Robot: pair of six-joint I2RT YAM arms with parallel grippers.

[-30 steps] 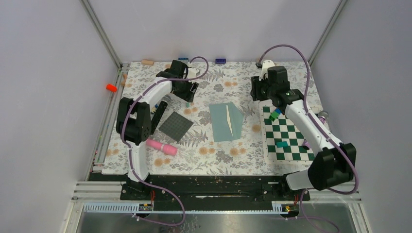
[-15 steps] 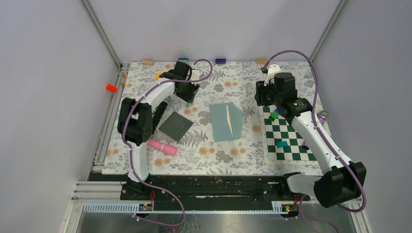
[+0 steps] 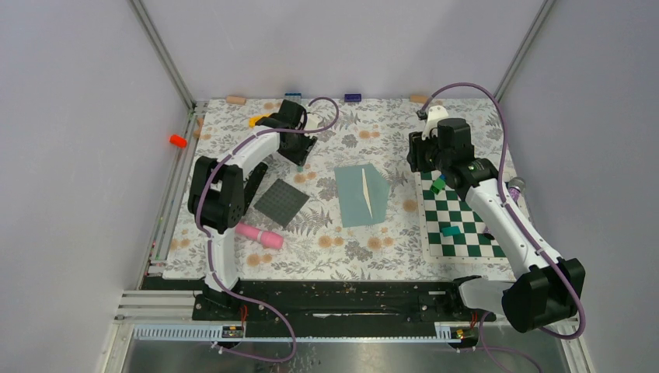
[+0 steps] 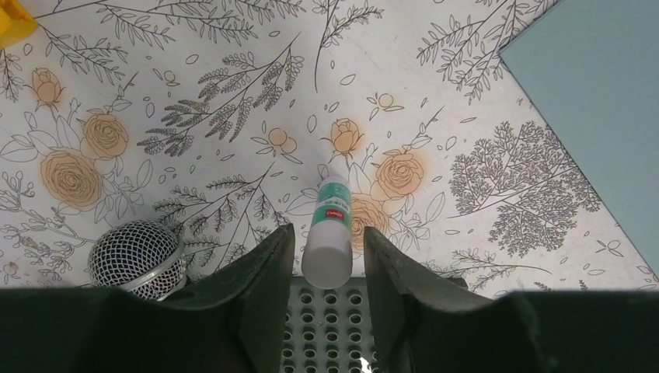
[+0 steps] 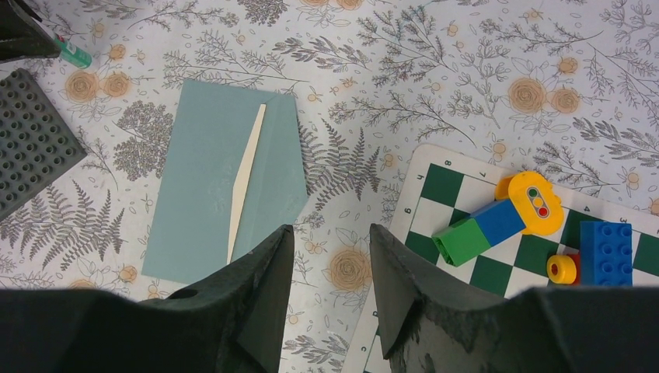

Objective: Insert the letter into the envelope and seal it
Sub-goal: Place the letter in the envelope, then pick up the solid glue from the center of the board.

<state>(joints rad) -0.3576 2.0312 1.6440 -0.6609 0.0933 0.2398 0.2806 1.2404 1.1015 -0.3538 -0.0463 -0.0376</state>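
The teal-grey envelope [image 3: 353,198] lies flat mid-table, also in the right wrist view [image 5: 198,179], and its corner shows in the left wrist view [image 4: 598,93]. A thin cream strip of the letter [image 3: 365,191] [image 5: 245,175] shows along the flap's edge. Left of the envelope, a white and green glue stick [image 4: 330,225] [image 5: 74,53] stands upright on the cloth. My left gripper [image 4: 329,230] [image 3: 299,158] straddles its near end, open, with a narrow gap on each side. My right gripper [image 5: 328,227] [image 3: 422,158] hangs open and empty above the cloth, between the envelope and the chessboard.
A dark grey studded mat [image 3: 281,202] and a pink cylinder [image 3: 259,235] lie near the left arm. A mesh microphone head [image 4: 136,256] sits just left of my left fingers. The green chessboard [image 3: 458,221] at right carries toy bricks [image 5: 482,229].
My left jaws have narrowed around the glue stick, and that gripper has shifted a little. The right arm swung back to the right early on, then held still.
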